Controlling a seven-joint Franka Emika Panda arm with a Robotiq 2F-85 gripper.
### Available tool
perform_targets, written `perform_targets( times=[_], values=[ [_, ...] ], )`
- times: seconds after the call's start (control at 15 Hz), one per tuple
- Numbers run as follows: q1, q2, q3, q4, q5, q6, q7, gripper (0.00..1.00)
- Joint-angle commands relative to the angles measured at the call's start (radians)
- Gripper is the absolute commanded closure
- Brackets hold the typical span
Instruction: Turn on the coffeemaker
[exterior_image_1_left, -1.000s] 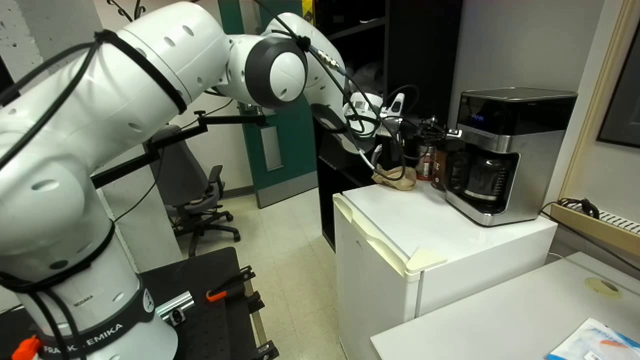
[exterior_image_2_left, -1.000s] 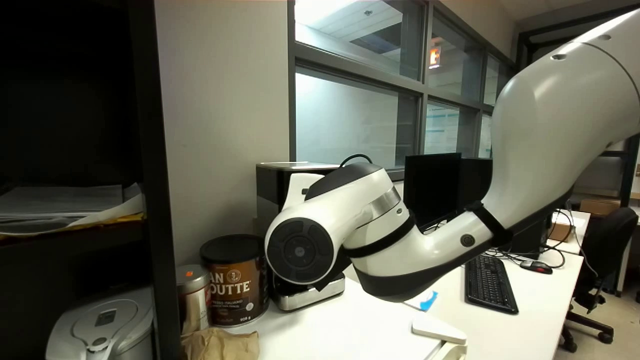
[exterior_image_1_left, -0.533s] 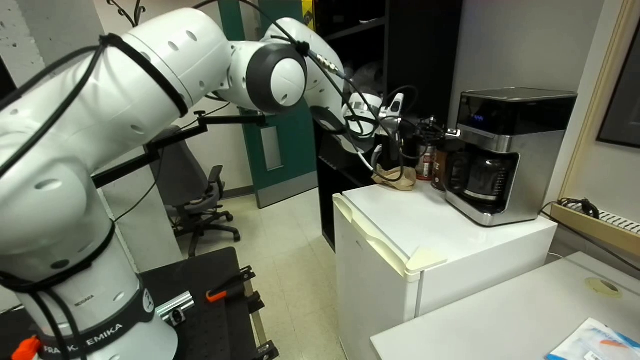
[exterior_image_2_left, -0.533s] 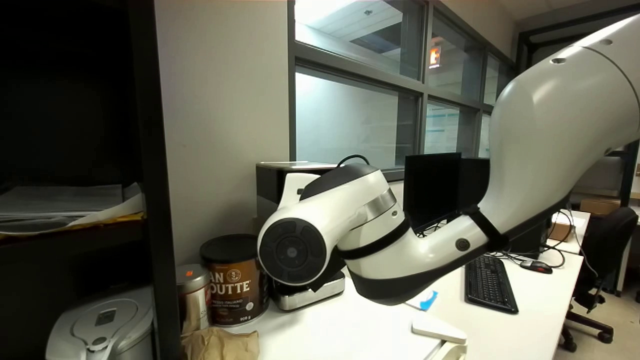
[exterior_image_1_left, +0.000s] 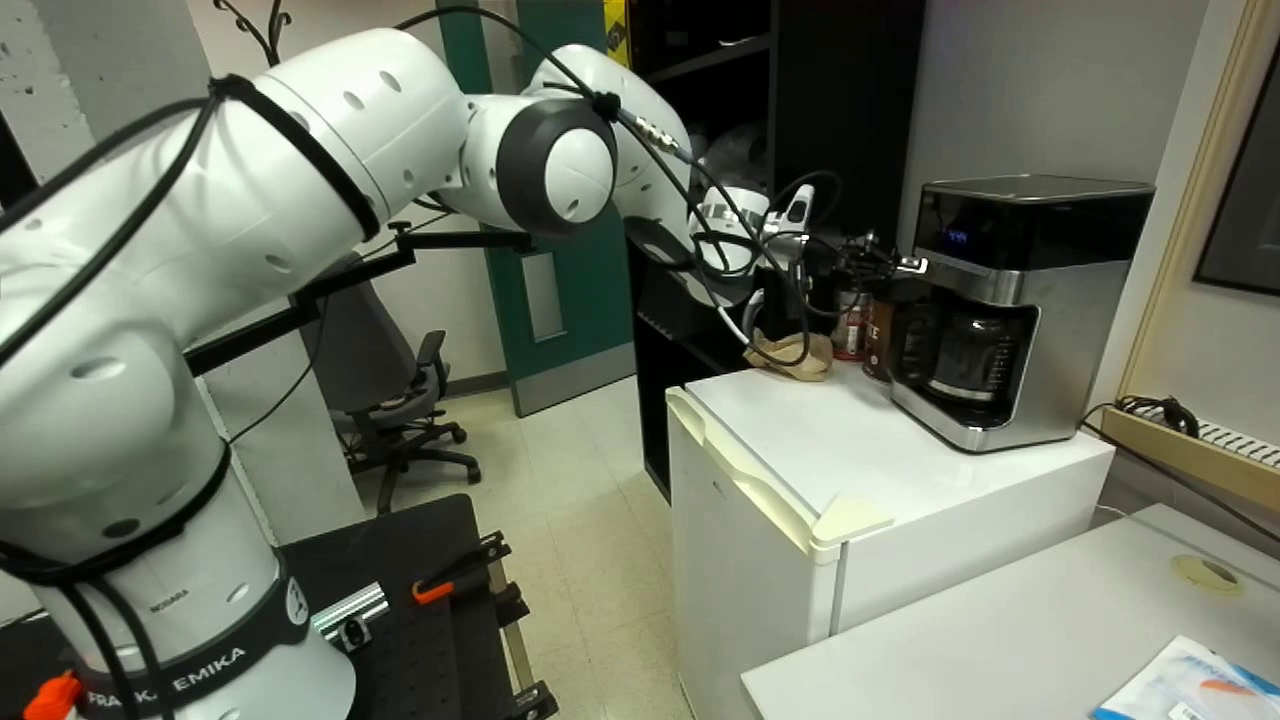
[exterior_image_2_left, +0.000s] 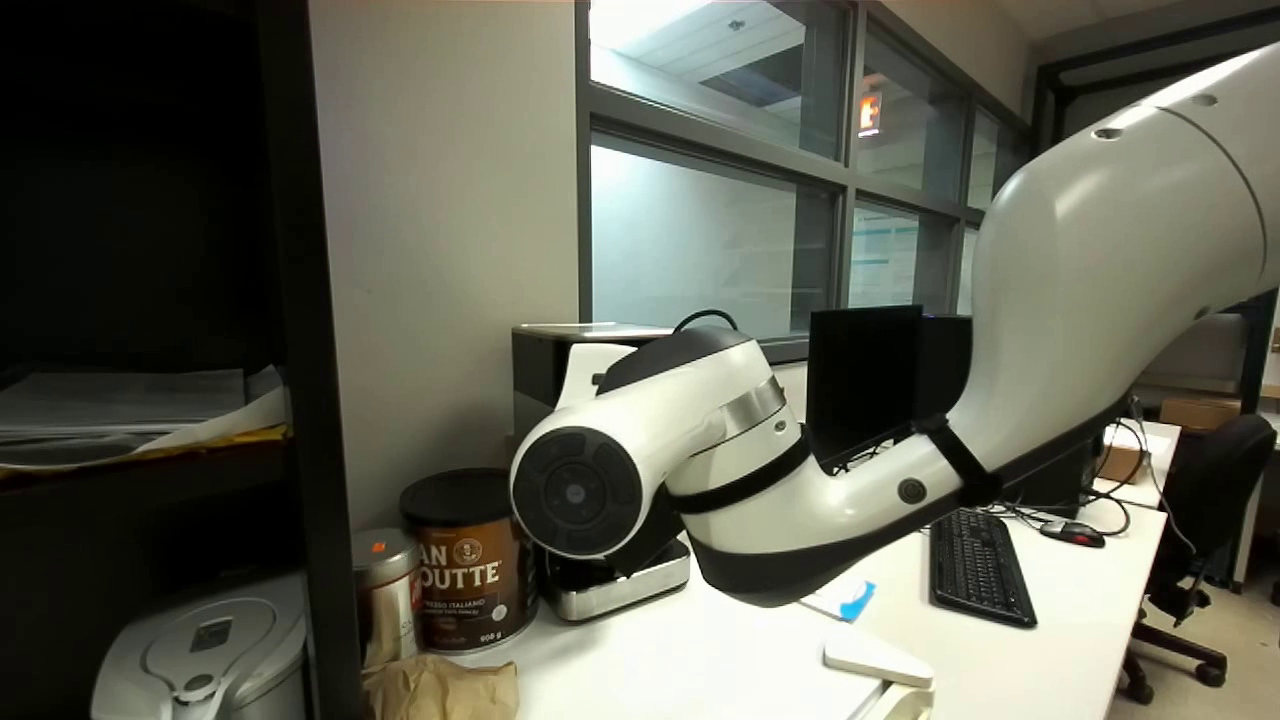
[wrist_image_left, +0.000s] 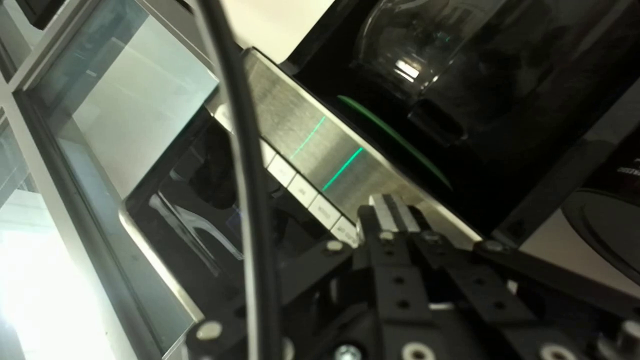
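The coffeemaker (exterior_image_1_left: 1085, 330) is a boxy black and silver machine with a dark carafe (exterior_image_1_left: 968, 360) in its recess. Blue digits glow on its black front. In an exterior view the arm hides much of the coffeemaker (exterior_image_2_left: 538, 362). My gripper (exterior_image_1_left: 912, 265) is at its front, by the silver band under the display. In the wrist view the fingertips of my gripper (wrist_image_left: 394, 200) are together, with nothing seen between them. They lie over the brushed metal band (wrist_image_left: 312, 132), beside the end of a row of pale buttons (wrist_image_left: 302, 190). I cannot tell whether they touch.
The coffeemaker stands on a white fridge (exterior_image_1_left: 800, 430). A brown coffee can (exterior_image_2_left: 470, 570), a metal tin (exterior_image_2_left: 388, 590) and a crumpled paper bag (exterior_image_2_left: 440, 690) stand beside it. A black shelf (exterior_image_1_left: 840, 110) rises behind. A loose cable (wrist_image_left: 245, 150) crosses the wrist view.
The elbow and upper arm have sunk slightly. The wrist has shifted a little, and the fingertips are slightly closer to the coffeemaker's front. The coffeemaker has not moved.
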Motion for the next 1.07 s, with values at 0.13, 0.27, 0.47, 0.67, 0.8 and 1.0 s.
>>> perform_targets(
  times=[0.13,0.27,0.47,0.67,0.8,1.0],
  values=[
    [0.008,0.051,0.007,0.09,0.009,0.001,-0.048,1.0],
    [0.009,0.058,0.01,0.101,0.008,0.001,-0.051,1.0],
    [0.031,0.075,-0.025,0.13,0.045,0.012,-0.062,1.0],
    [0.019,0.082,0.005,0.138,0.023,0.002,-0.066,1.0],
    [0.02,0.089,0.008,0.15,0.024,0.002,-0.069,1.0],
    [0.02,0.097,0.009,0.16,0.023,0.001,-0.069,1.0]
  ],
)
